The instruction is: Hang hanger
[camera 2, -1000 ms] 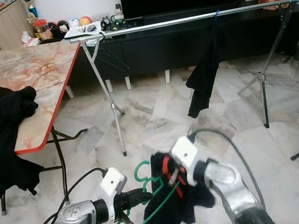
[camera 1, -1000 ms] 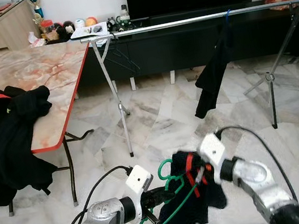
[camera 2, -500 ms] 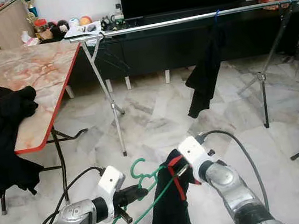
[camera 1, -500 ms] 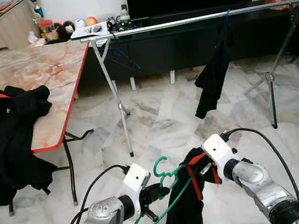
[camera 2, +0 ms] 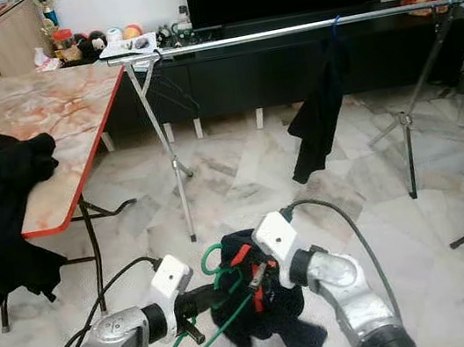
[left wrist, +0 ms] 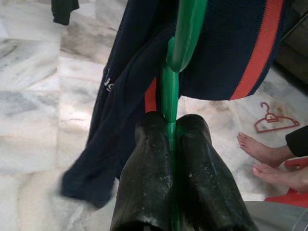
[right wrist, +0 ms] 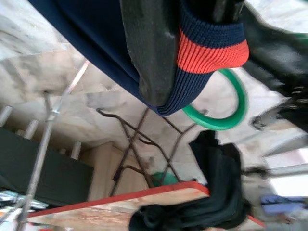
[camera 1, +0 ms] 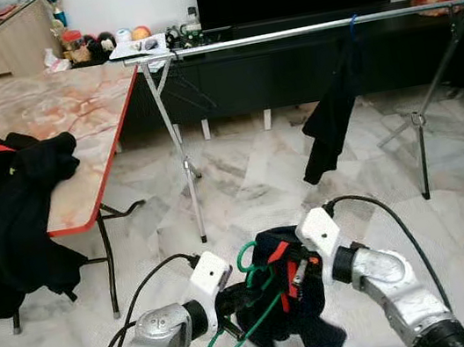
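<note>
Green hanger (camera 1: 242, 341) in left pincer (camera 1: 227, 303); right pincer (camera 1: 295, 272) (clamped) on navy garment (camera 1: 283, 316).

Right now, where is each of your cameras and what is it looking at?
Head eyes: look forward and down at the clothes rail, with both arms low in front.
Left wrist: looks along the left gripper, shut on the green hanger, marble floor beyond.
Right wrist: looks along the right gripper, holding the navy garment.
Shared: hanger and garment.
</note>
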`<state>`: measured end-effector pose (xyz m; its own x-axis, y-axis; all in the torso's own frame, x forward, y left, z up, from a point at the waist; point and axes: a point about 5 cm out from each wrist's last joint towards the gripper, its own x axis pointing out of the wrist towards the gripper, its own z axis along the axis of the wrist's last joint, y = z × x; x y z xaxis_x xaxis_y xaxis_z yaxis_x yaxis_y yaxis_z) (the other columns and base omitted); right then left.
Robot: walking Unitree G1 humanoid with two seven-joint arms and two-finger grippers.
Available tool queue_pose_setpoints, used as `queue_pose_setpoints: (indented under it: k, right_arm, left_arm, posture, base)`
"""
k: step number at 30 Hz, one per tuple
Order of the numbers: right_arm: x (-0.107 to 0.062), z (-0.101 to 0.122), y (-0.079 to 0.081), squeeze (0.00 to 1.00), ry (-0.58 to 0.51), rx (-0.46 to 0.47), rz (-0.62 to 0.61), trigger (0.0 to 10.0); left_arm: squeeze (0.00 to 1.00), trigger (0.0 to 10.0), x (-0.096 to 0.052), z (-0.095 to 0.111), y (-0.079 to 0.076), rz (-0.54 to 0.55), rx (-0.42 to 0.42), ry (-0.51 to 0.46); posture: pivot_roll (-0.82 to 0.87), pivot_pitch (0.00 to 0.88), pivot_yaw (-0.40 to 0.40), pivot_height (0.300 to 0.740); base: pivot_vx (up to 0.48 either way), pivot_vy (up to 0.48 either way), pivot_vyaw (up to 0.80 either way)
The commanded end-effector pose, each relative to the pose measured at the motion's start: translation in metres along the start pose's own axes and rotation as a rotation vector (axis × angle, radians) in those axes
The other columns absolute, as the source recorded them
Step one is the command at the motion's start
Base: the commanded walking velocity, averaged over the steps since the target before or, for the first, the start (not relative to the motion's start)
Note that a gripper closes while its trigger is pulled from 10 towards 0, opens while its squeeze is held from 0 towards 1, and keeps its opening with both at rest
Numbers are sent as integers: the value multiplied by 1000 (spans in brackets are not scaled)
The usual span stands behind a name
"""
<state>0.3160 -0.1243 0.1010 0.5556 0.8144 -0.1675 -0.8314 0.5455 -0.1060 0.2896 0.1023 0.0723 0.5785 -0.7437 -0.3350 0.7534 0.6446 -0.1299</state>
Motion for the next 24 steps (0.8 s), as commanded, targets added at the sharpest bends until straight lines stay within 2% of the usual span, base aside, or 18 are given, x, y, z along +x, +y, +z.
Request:
queue_pose_setpoints:
  k: [1,2,4,6,8,9,10,13,14,17,20,22,23,24]
  right_arm:
    - [-2,7,9,0,-36,0,98,10000]
    - [-8,6,14,0,-28,-11,156,10000]
    - [-10,6,15,0,-18,-18,173,10000]
    - [-18,-3,18,0,71,-49,219,10000]
    - [-25,-17,15,0,203,-115,210,10000]
    - [-27,-22,8,0,255,-159,161,10000]
    - [-29,-27,-4,0,310,-209,54,10000]
    - [-33,-29,-25,0,376,-251,-132,10000]
    - [-37,-30,-39,0,420,-239,-253,10000]
    - [-37,-27,-44,0,414,-248,-301,10000]
    - [-32,-20,-42,0,362,-248,-290,10000]
    - [-24,-13,-33,0,269,-236,-210,10000]
    - [-18,-4,-21,0,161,-195,-108,10000]
    - [-17,-1,-16,0,122,-175,-69,10000]
  left_arm:
    - [0,10000,1,4,0,-5,6,-23]
    - [0,10000,1,4,0,-6,5,-26]
    - [0,10000,1,5,0,-6,4,-28]
    - [0,10000,2,6,0,-10,1,-35]
    - [0,10000,2,6,-1,-12,0,-38]
    - [0,10000,2,6,-1,-13,1,-38]
    - [0,10000,2,6,-1,-13,1,-39]
    - [0,10000,2,6,-1,-15,1,-39]
    - [0,10000,2,6,-1,-16,3,-38]
    - [0,10000,2,6,-1,-16,2,-37]
    - [0,10000,1,5,-1,-17,1,-37]
    - [0,10000,1,5,-1,-19,0,-37]
    - [0,10000,1,5,-1,-21,-1,-37]
    - [0,10000,1,5,-1,-22,-1,-37]
  posture:
    - [141,50,10,740]
    - [141,50,10,740]
    - [141,50,10,740]
    - [137,52,11,740]
    - [137,52,11,740]
    - [137,52,11,740]
    - [137,52,11,740]
    - [137,52,11,740]
    - [130,54,14,740]
    - [130,54,14,740]
    - [134,55,13,740]
    - [134,55,13,740]
    - [134,55,13,740]
    - [134,55,13,740]
  base:
    - [0,0,0]
    - [0,0,0]
    - [0,0,0]
    - [0,0,0]
    - [0,0,0]
    - [0,0,0]
    - [0,0,0]
    - [0,0,0]
    - [0,0,0]
    - [0,0,0]
    - [0,0,0]
    - [0,0,0]
    - [0,0,0]
    - [0,0,0]
